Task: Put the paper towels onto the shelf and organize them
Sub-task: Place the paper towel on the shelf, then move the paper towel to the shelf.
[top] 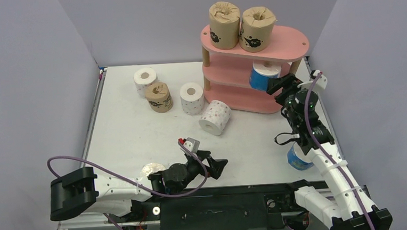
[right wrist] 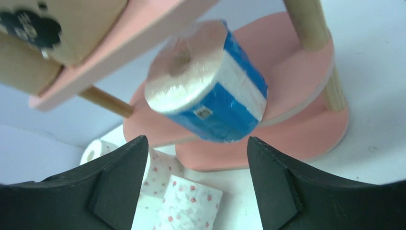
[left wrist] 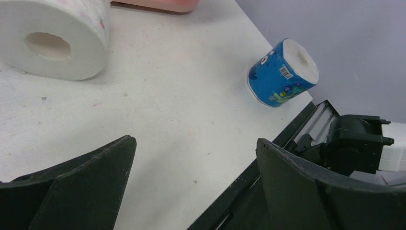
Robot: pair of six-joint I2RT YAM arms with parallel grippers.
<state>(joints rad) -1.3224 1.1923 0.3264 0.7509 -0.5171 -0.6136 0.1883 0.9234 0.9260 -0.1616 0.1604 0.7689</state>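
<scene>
Nearest me, the left claw [left wrist: 195,143] hangs low over the worktop [top: 133,140], jaws spread wide and holding nothing; it has no part in this step. Just past it, the spare blue roll [left wrist: 282,72] stands upright at the worktop's right edge, close to the right arm. Mid-worktop, the dotted white rolls [top: 215,117] and one brown roll [top: 159,96] wait their turn.

Further out, my right claw [right wrist: 196,140] is up at the shelf [top: 290,41] with its jaws wide apart. The placed blue roll [right wrist: 225,105] sits just beyond the fingertips on the middle board [right wrist: 292,52], near the right-hand post [right wrist: 306,24]. I see no finger touching the wrapper, so I judge this to be the let-go and retreat.

To do it well, I would draw straight back along the approach line and keep the jaws wide until both fingers are outside the board's rim. I would lift only then, because the top board is close overhead. I cannot tell from the wrist view whether the roll stands flat, so I would check that before leaving. Farthest off, a pair of brown rolls [top: 225,17] stands on the top board.
</scene>
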